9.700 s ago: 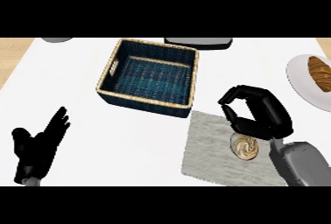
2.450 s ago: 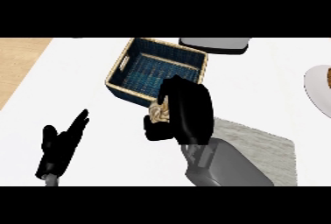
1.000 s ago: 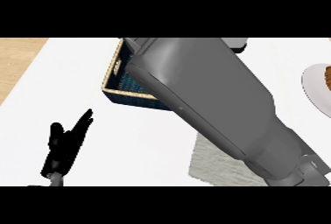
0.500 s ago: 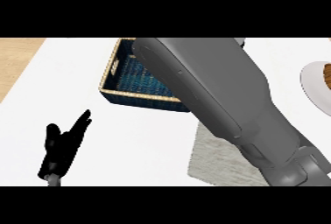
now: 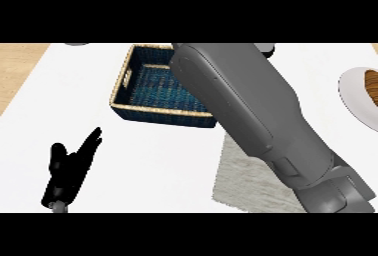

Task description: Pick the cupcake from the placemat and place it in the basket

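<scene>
The woven basket (image 5: 151, 90) with a dark blue lining stands at the back middle of the white counter. My right forearm (image 5: 258, 120) reaches diagonally from the lower right across the basket's right half and fills much of the view. The right hand itself is hidden beyond the forearm, and so is the cupcake. The grey placemat (image 5: 247, 182) lies at the lower right, partly under the forearm, with nothing showing on its visible part. My left hand (image 5: 68, 170) rests open at the lower left, fingers straight and pointing up.
A white plate (image 5: 354, 97) with a brown pastry (image 5: 370, 82) sits at the right edge. A dark object (image 5: 267, 48) peeks out at the back behind the forearm. A grey dish (image 5: 75, 44) shows at the back left. Wooden floor (image 5: 18, 70) lies left of the counter.
The right forearm has shifted slightly toward the right, uncovering more of the basket's left and middle. The left hand has stayed where it was.
</scene>
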You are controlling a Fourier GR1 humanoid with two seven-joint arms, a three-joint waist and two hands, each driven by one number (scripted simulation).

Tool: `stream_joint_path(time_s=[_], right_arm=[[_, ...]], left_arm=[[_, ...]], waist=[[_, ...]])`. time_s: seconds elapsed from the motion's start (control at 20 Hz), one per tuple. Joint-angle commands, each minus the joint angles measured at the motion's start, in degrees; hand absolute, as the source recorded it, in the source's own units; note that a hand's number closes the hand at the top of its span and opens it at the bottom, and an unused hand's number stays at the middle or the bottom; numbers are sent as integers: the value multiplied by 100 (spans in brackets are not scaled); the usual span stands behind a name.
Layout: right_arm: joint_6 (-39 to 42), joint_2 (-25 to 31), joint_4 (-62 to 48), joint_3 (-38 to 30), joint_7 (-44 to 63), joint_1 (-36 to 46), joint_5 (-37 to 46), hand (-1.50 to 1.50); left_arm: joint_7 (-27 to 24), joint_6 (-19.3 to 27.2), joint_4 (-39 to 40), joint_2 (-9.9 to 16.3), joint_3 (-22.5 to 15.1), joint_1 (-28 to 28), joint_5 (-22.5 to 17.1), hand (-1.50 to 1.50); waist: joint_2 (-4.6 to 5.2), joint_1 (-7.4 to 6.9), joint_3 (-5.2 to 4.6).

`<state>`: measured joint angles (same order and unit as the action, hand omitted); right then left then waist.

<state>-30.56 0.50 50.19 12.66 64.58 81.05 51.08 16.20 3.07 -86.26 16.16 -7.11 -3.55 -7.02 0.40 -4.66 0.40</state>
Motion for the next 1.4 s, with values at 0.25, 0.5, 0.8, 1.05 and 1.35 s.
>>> stream_joint_path(time_s=[0.25, 0.5, 0.8, 1.05, 1.35], right_arm=[[-57, -48, -919, 532, 1401, -82, 276, 150], [-79, -49, -626, 967, 1376, -235, 156, -150], [-273, -48, -379, 754, 1528, -24, 420, -150], [-534, -41, 150, 207, 1572, -253, 783, -150], [50, 105, 913, -83, 1757, -804, 1288, -150]], left_arm=[[33, 82, 609, -163, 76, -207, 0, 0], [-64, -39, 653, -74, 187, -251, -22, 0], [-129, 194, 572, -252, 116, -408, 157, 0], [86, 62, 368, 9, 431, -488, -80, 0], [76, 79, 272, -129, 450, -710, -192, 0]], waist=[[-12, 221, -60], [-33, 317, -53], [-53, 402, -49], [-117, 620, -38], [-184, 835, -36]])
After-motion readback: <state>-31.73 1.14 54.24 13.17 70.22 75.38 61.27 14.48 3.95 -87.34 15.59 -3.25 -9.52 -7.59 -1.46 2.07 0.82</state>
